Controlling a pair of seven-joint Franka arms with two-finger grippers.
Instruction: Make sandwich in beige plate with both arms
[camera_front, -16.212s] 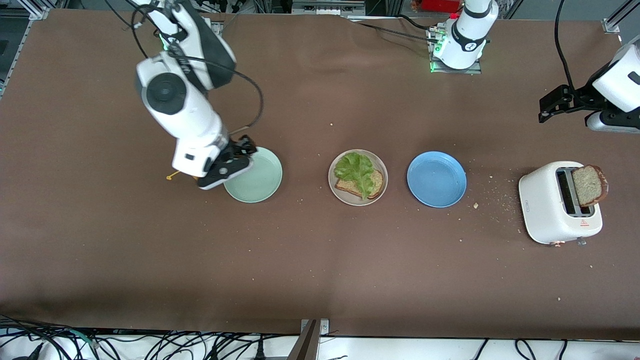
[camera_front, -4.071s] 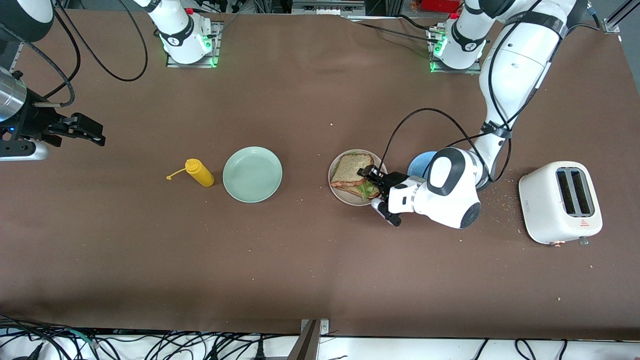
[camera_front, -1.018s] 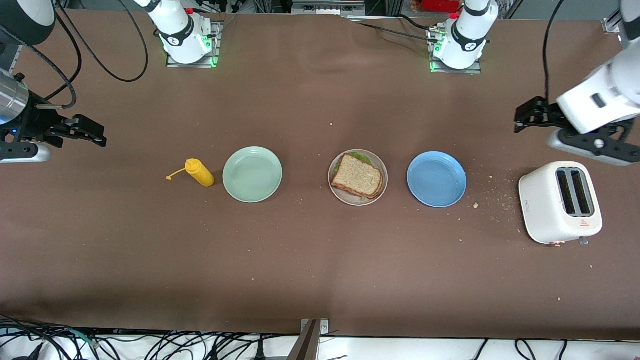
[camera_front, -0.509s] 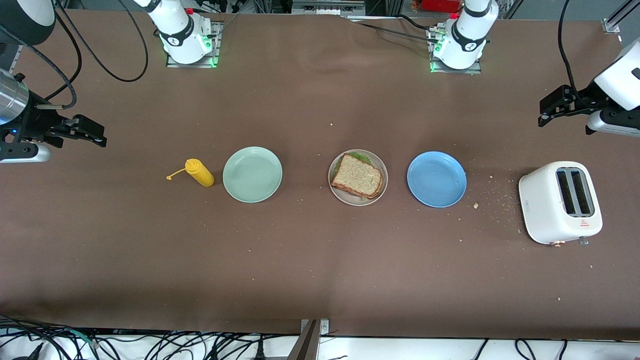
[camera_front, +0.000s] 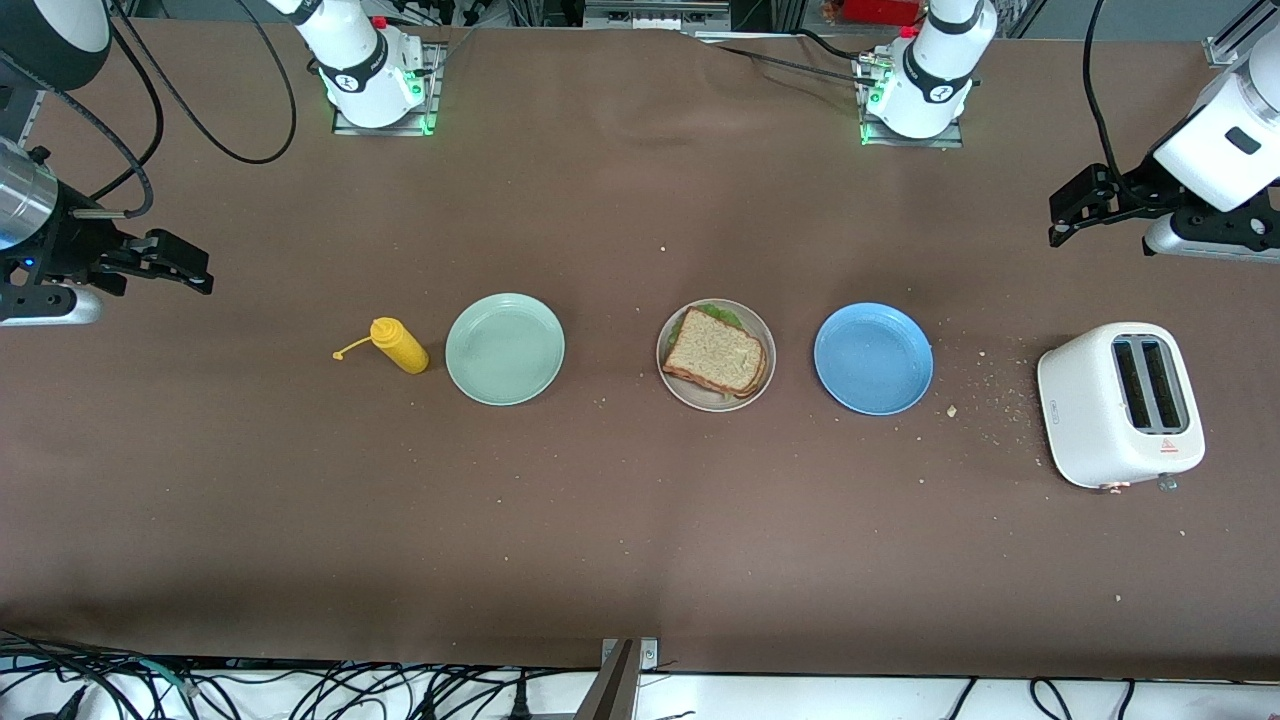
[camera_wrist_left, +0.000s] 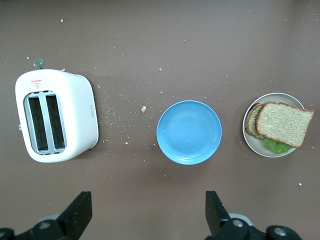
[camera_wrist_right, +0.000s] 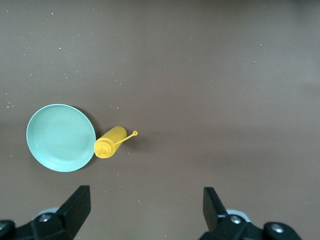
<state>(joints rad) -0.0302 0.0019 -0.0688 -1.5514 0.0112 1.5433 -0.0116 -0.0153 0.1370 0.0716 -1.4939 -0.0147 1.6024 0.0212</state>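
I'm looking at a finished stack: the sandwich (camera_front: 716, 352) sits in the beige plate (camera_front: 690, 392) at the middle of the desk (camera_front: 640, 540), top slice square on, a bit of green lettuce (camera_wrist_left: 274, 146) peeking out at the edge. My left claw (camera_front: 1072, 207) hangs in the air over bare desk at the left arm's end, fingers (camera_wrist_left: 77, 213) spread wide apart and holding nothing. Under and just off from it stands the white toaster (camera_front: 1120, 404), both slots empty, with crumbs (camera_front: 985, 395) scattered on the desk between it and the blue plate (camera_front: 873, 359). From this claw the blue plate comes first, then the beige plate with the sandwich close beside it toward the right arm's end. My right claw (camera_front: 170, 265) is up over bare desk at the right arm's end, its fingers (camera_wrist_right: 75, 207) also wide apart, empty. The nearest thing to it is the yellow squeeze bottle (camera_front: 397, 345), lying on its side with its cap tether out, just beside the mint-green plate (camera_front: 505, 349), which is bare. Neither claw touches anything.
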